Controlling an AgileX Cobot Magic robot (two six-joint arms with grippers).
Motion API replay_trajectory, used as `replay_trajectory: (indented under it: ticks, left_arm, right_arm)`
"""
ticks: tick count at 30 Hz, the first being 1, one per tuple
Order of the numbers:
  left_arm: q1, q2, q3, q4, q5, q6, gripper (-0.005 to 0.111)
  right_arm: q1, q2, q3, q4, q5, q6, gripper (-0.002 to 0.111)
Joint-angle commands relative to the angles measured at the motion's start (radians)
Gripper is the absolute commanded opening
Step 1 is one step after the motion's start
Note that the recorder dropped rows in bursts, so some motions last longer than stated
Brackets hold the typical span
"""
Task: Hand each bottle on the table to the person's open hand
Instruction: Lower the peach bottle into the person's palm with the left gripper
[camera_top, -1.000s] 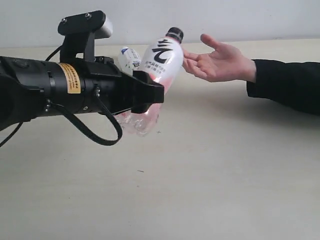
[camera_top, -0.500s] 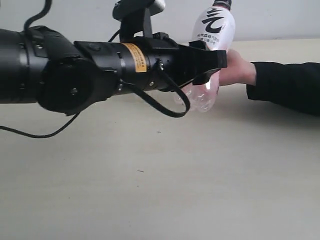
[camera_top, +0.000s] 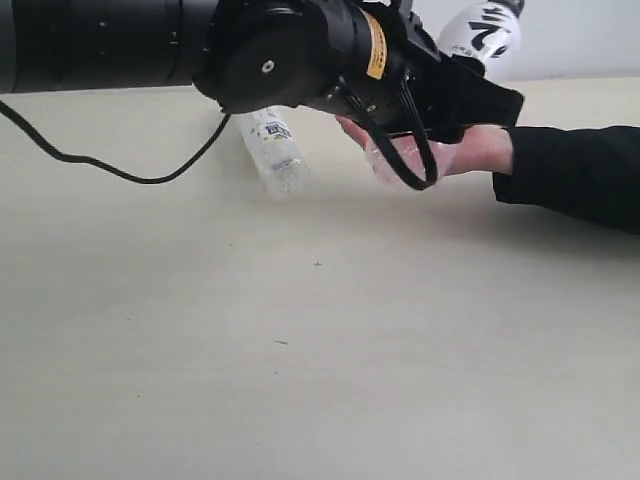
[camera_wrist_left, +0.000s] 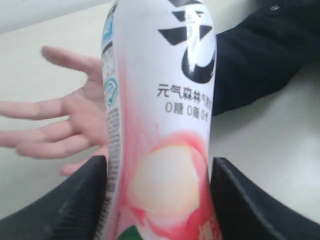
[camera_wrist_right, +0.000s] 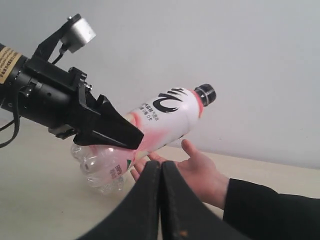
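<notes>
There are two bottles. One is the pink bottle with a black cap. The other is a small clear bottle. There is one open hand with a black sleeve. There are two sets of jaws, one on each arm.

The surface is wide and pale. Its far edge meets a light wall, and the hand is close to that edge. The sleeve runs off the right side of the exterior view. In front of the hand and the small bottle there is a big open stretch of surface, with only a few tiny dark specks on it. The left arm reaches across the top of the exterior view and hides the small bottle's cap.

The left jaws are grasping the pink bottle, one on each side of its lower half. The bottle is tilted, with its cap up toward the wall. Its clear bottom end is down at the hand's fingers, and the palm faces up. I cannot tell if the bottle touches the hand.

The small clear bottle lies on the surface, left of the hand and partly under the left arm. No jaws touch it.

The right jaws are clenched together with nothing between them. In the right wrist view their tips sit just in front of the hand.
</notes>
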Motion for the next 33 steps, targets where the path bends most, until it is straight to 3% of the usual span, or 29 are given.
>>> replay_trajectory:
  ticks: [1,7,10,14,22,27,33]
  left_arm:
    - [-0.014,0.006,-0.004,0.310,0.131,-0.345,0.000]
    - [-0.095,0.033,-0.004,0.769,0.156,-0.953,0.000]
    - [-0.130,0.054,-0.004,0.914,0.189,-1.243,0.000]
    - [-0.150,0.090,-0.004,1.033,0.242,-1.505,0.000]
    - [-0.148,0.181,-0.013,1.027,0.270,-1.505,0.000]
    - [-0.122,0.253,-0.082,1.028,0.166,-1.505,0.000]
    - [-0.100,0.308,-0.155,1.003,0.172,-1.505,0.000]
  right_arm:
    - [-0.003,-0.005,0.005,-0.002,-0.009,0.000,0.000]
    - [-0.003,-0.005,0.005,-0.002,-0.009,0.000,0.000]
    - [-0.003,-0.005,0.005,-0.002,-0.009,0.000,0.000]
    - [-0.003,-0.005,0.005,-0.006,-0.009,0.000,0.000]
    - [-0.003,-0.005,0.005,-0.006,-0.009,0.000,0.000]
    - [-0.003,-0.005,0.005,-0.006,-0.009,0.000,0.000]
    - [-0.003,-0.005,0.005,-0.006,-0.009,0.000,0.000]
